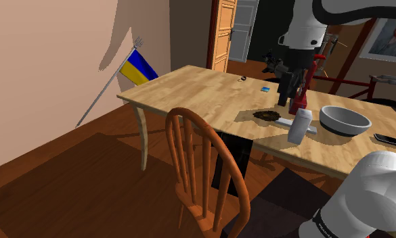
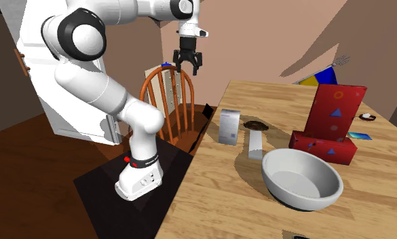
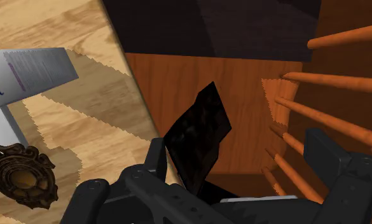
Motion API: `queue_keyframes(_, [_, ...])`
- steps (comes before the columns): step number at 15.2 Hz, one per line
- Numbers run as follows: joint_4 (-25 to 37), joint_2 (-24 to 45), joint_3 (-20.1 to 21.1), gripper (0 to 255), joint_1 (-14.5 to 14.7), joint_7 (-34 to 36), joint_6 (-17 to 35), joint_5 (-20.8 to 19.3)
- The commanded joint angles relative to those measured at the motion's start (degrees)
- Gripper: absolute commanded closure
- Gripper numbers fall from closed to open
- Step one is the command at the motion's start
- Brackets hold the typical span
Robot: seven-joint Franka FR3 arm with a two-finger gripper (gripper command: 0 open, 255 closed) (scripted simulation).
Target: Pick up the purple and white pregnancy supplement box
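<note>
the gripper (image 2: pixel 188 64) hung in the air with its fingers (image 3: pixel 326 153) spread apart and nothing clasped between them, off the wooden table's (image 2: pixel 271 95) edge and above the orange-brown chair (image 2: pixel 168 95). the supplement box (image 2: pixel 229 127), white with a dull purple-grey panel in the wrist view, stood upright on the table near that edge, just beside a dark ornate round piece (image 2: pixel 256 126), near the grey bowl (image 2: pixel 300 178), well apart from the gripper.
</note>
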Motion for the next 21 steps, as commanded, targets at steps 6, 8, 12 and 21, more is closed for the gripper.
queue_keyframes(6, [-3.19, 1.41, -3.56, 0, -5.33, 3.84, 5.62, -2.72])
queue_keyframes(8, [-4.34, 2.01, -5.05, 0, -7.48, 5.4, 7.83, -3.79])
queue_keyframes(12, [-6.46, 3.27, -8.09, 0, -11.83, 8.52, 12.18, -5.89])
queue_keyframes(21, [-10.54, 6.17, -15.19, 0, -21.64, 15.6, 21.65, -10.37])
